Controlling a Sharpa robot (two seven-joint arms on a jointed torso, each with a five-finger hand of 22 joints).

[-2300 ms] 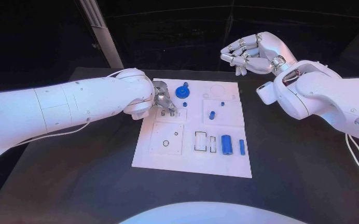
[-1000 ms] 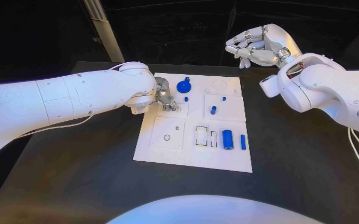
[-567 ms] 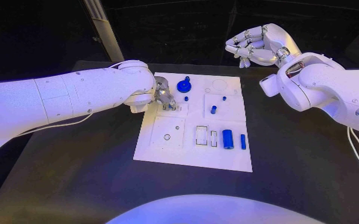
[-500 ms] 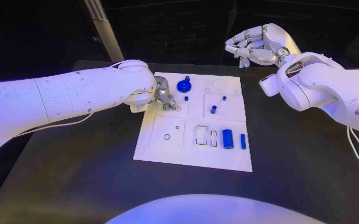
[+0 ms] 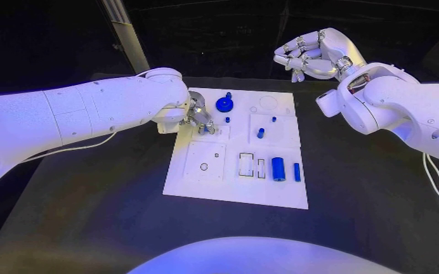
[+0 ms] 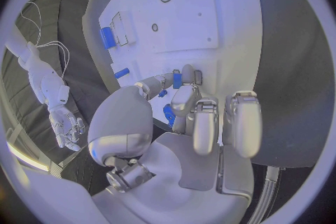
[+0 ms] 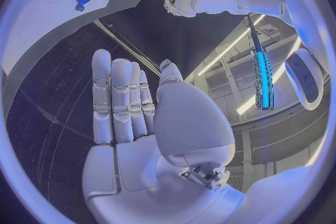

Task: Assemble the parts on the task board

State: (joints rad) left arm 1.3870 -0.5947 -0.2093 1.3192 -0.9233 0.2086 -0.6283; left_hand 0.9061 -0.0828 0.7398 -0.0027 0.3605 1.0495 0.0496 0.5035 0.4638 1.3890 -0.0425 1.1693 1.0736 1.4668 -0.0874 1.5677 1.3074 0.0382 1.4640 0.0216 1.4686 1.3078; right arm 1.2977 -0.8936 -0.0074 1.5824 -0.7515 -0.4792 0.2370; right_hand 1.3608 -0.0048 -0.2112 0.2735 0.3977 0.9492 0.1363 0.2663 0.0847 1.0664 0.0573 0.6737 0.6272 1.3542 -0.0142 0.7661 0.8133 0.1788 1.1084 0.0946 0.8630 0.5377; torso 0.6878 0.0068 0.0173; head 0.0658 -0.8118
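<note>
Under the left hand [image 5: 198, 118], near the board's far-left corner, fingers [image 6: 183, 94] pinch a small blue part [image 6: 176, 79] above the task board [image 5: 236, 185]. A tilted part could jam at its socket, or slip from so light a pinch. Just beside that hand stands the blue round part [image 5: 224, 104]; 2 blue cylinders [image 5: 278, 169] lie well apart from it, toward the robot. The right hand [image 5: 306, 59] hangs beyond the board's far edge, fingers apart, holding nothing.
</note>
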